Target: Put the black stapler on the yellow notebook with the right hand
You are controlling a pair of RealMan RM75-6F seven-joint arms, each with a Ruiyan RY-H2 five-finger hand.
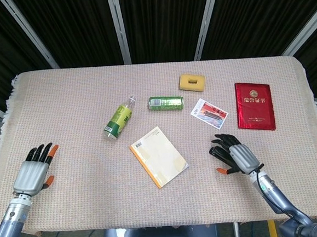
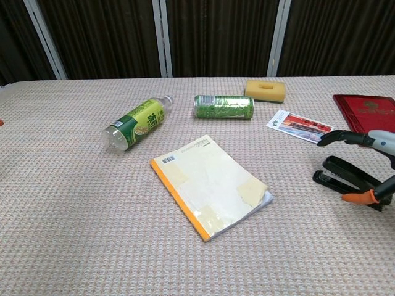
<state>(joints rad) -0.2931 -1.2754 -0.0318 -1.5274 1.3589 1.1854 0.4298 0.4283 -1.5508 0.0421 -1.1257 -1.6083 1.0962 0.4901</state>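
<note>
1. Hovering over the black stapler (image 2: 343,176), your right hand (image 1: 235,156) has its fingers spread and arched above it, the orange-tipped thumb (image 2: 359,197) on the near side; you cannot tell from either view whether any finger touches it.
2. You can see the stapler lying flat on the beige woven bench (image 1: 69,103), well to the right of the yellow-edged paper notebook (image 2: 209,185).
3. Your left hand (image 1: 33,171) hovers near the bench's front left edge, fingers apart and holding nothing.
4. Behind the notebook lie a green plastic bottle (image 2: 135,122) and a green drink can (image 2: 223,106), both on their sides.
5. Further right sit a yellow sponge (image 2: 265,90), a printed card (image 2: 300,126) and a red booklet (image 1: 254,105).
</note>
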